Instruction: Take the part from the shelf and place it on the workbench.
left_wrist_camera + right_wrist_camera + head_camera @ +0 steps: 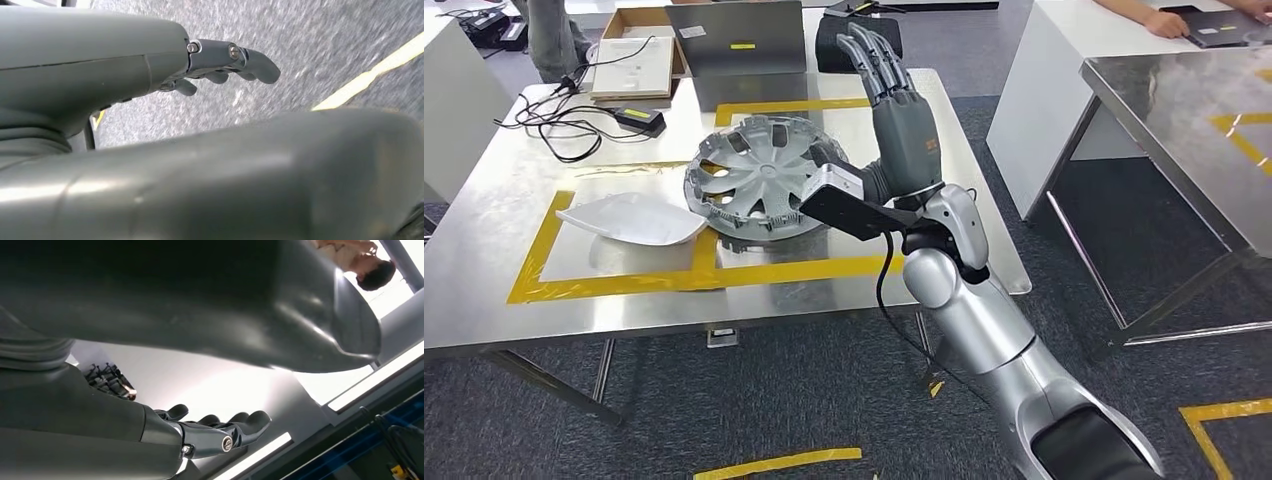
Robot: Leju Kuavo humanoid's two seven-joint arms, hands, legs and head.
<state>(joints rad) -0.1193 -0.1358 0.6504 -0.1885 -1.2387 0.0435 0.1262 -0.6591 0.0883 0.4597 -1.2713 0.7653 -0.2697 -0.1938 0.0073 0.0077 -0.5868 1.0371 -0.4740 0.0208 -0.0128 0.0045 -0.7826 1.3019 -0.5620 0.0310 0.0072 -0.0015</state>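
hubcap (759,178) lying on workbench (484,230) beside white part (636,220); placement judged done. right hand (894,95) raised, released, holding nothing. left hand (220,62) likewise unladen.

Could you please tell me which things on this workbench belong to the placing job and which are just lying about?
Job:
- silver wheel cover
- white plastic part
- workbench
- right hand, raised, holding nothing

Lying about:
- power adapter and black cables
- cardboard box
- grey laptop
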